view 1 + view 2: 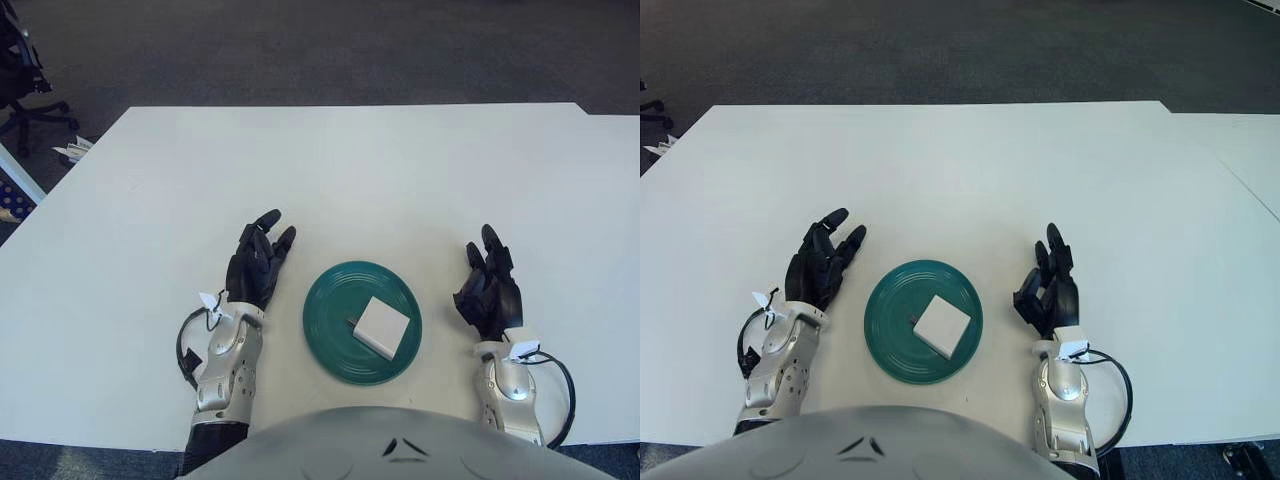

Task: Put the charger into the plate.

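A white square charger lies inside the dark green plate, on its right half, near the table's front edge. My left hand shows left of the plate with its fingers stretched out and holds nothing. My right hand shows right of the plate with its fingers relaxed and open, also holding nothing. Neither hand touches the plate or the charger.
The white table stretches wide behind the plate. An office chair stands on the dark carpet at the far left. A second white table edge shows at the right.
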{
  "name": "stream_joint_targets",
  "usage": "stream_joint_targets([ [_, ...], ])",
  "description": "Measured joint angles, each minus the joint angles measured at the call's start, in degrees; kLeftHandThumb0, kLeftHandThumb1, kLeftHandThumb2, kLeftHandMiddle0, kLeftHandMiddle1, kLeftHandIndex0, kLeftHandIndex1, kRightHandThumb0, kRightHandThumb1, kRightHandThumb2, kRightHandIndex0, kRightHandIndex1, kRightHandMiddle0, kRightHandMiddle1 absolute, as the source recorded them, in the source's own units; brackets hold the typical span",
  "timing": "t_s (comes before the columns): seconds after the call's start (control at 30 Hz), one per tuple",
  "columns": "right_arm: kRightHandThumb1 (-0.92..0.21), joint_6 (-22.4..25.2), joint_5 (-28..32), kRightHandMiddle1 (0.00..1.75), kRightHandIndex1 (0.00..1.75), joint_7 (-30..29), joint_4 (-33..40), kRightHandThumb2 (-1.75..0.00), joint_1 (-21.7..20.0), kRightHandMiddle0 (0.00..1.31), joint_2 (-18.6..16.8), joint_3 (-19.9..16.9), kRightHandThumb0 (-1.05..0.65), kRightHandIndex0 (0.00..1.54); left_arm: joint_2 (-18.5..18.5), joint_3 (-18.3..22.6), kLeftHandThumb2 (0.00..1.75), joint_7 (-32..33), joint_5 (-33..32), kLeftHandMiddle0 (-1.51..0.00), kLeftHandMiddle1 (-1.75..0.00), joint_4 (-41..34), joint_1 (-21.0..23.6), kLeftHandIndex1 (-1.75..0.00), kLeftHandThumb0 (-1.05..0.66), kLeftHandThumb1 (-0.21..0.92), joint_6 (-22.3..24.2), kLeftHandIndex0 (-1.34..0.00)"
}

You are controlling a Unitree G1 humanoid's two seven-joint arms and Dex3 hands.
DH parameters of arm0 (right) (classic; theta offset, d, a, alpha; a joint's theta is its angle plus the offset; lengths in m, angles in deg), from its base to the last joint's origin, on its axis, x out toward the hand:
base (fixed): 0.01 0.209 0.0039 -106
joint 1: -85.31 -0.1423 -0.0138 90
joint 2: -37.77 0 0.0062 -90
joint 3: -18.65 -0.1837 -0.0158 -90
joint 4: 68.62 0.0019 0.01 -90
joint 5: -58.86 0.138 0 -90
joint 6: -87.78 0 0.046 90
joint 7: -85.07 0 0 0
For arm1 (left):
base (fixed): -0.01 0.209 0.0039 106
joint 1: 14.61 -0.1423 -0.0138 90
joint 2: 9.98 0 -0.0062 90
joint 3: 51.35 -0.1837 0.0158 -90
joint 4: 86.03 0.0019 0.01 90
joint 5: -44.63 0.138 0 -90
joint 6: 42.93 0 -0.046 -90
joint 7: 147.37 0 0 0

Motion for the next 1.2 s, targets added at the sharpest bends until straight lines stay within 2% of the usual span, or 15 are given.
stream_joint_targets([
  [0.1, -0.92, 0.00, 0.00, 0.21, 0.00, 0.16, 0.02, -1.04, 0.01, 0.00, 0.07, 0.00, -0.92, 0.00, 0.00, 0.03, 0.70, 0.00, 0.03, -0.66, -0.23, 1.02, -0.84, -1.04, -0.86, 0.92, -0.47, -0.43],
  [0.23, -0.92, 0.01, 0.04, 0.21, 0.00, 0.49, 0.01, -1.05, 0.06, 0.00, 0.25, -0.02, -0.92, 0.00, -0.03, 0.04, 0.68, 0.47, 0.57, -0.62, -0.35, 3.01, -1.32, -1.08, -0.86, 0.92, -1.91, -0.46],
  [0.3, -0.92, 0.01, 0.06, 0.21, 0.00, 0.61, 0.01, -1.05, 0.09, 0.00, 0.34, -0.02, -0.92, 0.00, -0.04, -0.02, 0.68, 1.11, 1.06, -0.60, -0.45, 3.59, -1.23, -1.09, -0.86, 0.92, -2.82, -0.46],
  [0.5, -0.92, 0.06, 0.10, 0.21, 0.00, 1.10, 0.06, -1.05, 0.09, 0.00, 0.53, -0.01, -0.93, 0.00, -0.04, -0.58, 0.68, 2.41, 3.06, -0.55, -0.58, 4.63, -0.99, -1.09, -0.86, 0.92, -4.40, -0.43],
  [0.83, -0.92, 0.91, 0.21, 0.21, 0.00, 1.58, 0.57, -1.04, 0.20, 0.00, 0.58, 0.10, -0.93, 0.00, -0.01, -1.58, 0.74, 5.57, 6.95, -0.44, -0.63, 4.45, -1.07, -1.05, -0.87, 0.92, -4.61, -0.33],
  [1.2, -0.92, 1.88, 0.51, 0.21, 0.00, 2.63, 1.89, -1.04, 1.17, 0.00, 0.89, 0.45, -0.92, 0.00, 0.14, -2.53, 0.76, 6.68, 9.45, -0.42, -0.62, 3.98, -1.78, -1.07, -0.88, 0.92, -4.82, -0.34],
])
